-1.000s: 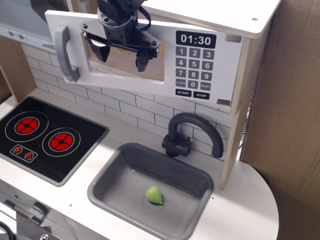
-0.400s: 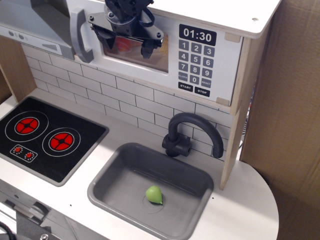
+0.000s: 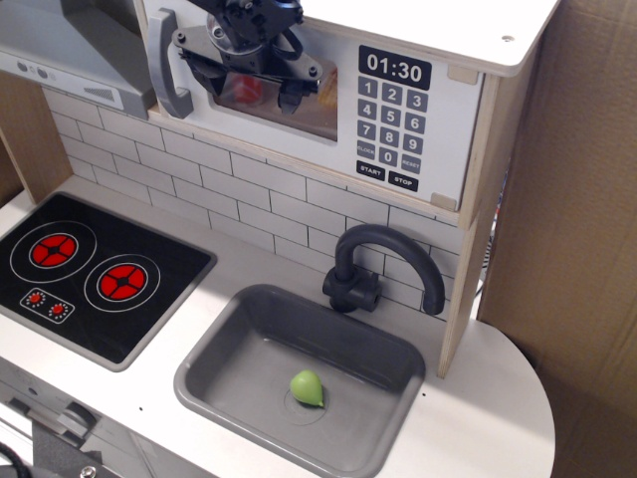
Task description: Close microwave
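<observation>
The microwave [image 3: 398,110] is a light-wood box at the top with a white door, a clear window [image 3: 264,100], a grey curved handle [image 3: 169,62] on the left and a black 01:30 display with keypad on the right. Its door lies almost flush with the wooden frame. My gripper [image 3: 242,88] hangs from the top edge in front of the window, fingers spread open, one black fingertip [image 3: 291,97] against the glass. It holds nothing. A red shape shows behind the window.
A grey slanted range hood [image 3: 70,45] is at upper left. Below are a white-tile wall, a black stove [image 3: 90,274] with two red burners, a grey sink [image 3: 229,349] holding a green pear-like toy [image 3: 307,387], and a dark faucet [image 3: 383,264]. Cardboard stands at right.
The microwave door has swung from partly open to almost flat against the box. My gripper followed it back against the window, still open.
</observation>
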Motion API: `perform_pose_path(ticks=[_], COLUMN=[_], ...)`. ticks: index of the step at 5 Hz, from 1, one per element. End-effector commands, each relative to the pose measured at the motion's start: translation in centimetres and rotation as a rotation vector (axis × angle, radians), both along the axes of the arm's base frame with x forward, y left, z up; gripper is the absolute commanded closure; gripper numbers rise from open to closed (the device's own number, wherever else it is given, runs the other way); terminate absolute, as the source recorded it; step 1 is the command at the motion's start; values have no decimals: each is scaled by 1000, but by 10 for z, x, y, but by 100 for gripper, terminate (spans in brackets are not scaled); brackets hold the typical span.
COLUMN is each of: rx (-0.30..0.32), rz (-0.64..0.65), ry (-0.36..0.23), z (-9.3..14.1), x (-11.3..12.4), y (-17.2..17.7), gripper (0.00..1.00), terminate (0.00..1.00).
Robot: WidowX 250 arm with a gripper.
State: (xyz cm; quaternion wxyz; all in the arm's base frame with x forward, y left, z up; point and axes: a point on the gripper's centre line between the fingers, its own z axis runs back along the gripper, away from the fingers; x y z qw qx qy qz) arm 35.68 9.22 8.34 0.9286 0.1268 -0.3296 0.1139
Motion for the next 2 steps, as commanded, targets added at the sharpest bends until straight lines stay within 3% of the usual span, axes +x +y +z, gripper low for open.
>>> perform_pose_path(ticks=[1,2], rx=[-55,-113], rz=[78,106], ry=[58,150], z=[30,28], x=[-25,-50], y=[-19,-28], gripper=[0,0], terminate=[0,100])
